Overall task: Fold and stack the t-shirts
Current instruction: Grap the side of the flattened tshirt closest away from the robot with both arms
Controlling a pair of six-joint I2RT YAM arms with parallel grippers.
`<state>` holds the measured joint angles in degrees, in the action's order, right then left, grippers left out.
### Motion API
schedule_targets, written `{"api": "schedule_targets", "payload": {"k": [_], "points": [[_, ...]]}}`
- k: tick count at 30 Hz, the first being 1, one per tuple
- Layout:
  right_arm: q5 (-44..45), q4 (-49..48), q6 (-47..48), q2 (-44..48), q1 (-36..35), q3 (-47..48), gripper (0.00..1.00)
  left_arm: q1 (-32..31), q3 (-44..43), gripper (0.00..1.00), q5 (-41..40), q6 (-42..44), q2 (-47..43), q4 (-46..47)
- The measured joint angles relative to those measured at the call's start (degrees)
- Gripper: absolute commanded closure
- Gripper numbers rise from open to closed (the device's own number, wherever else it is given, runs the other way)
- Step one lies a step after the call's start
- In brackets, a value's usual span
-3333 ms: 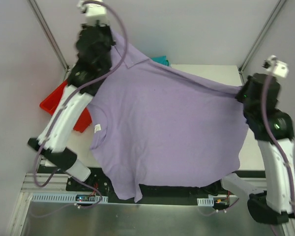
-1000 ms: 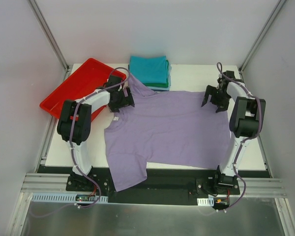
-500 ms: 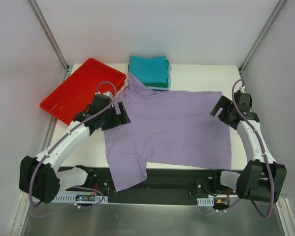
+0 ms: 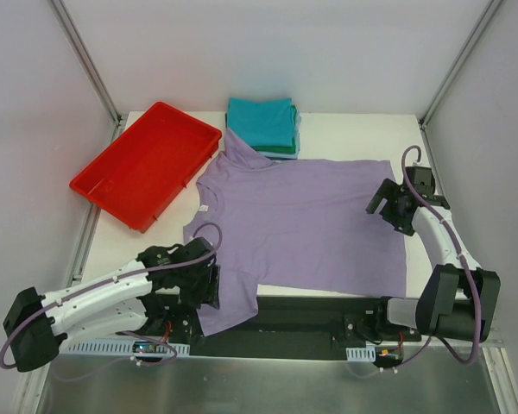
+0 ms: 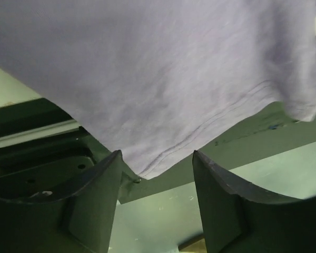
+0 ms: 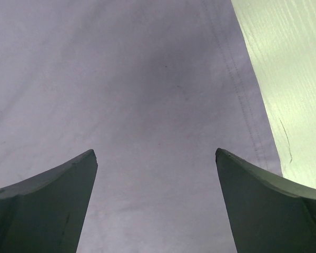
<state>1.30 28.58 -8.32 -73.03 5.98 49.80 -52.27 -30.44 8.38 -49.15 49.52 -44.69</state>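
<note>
Your shirt (image 4: 302, 220) lies spread flat on the table (image 4: 354, 138), with one sleeve (image 4: 224, 306) dangling off the near edge. Left gripper (image 5: 157, 153), fingers apart, brackets that sleeve, likely to lift it back. Right gripper (image 6: 155, 152) hovers wide open by the hem (image 6: 242, 95).

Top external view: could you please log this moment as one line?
lavender t-shirt: flat, sleeve overhanging table; left gripper: open at sleeve hem; right gripper: open over hem
</note>
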Motion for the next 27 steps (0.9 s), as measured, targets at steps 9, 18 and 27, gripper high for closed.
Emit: {"api": "schedule_targets", "payload": {"k": [9,18,27], "points": [[0.5,0.7,0.2,-0.3,0.0,0.0,0.04,-7.1,4.2,0.55,5.0,-4.2,10.1,4.6],[2.8,1.0,-1.2,2.7,0.0,-1.0,0.04,-12.3,0.0,1.00,3.8,-5.5,20.1,4.8],[4.7,7.3,-10.0,21.1,1.0,-10.6,0.04,-10.5,-12.7,1.00,-5.4,0.4,20.4,4.2]]}}
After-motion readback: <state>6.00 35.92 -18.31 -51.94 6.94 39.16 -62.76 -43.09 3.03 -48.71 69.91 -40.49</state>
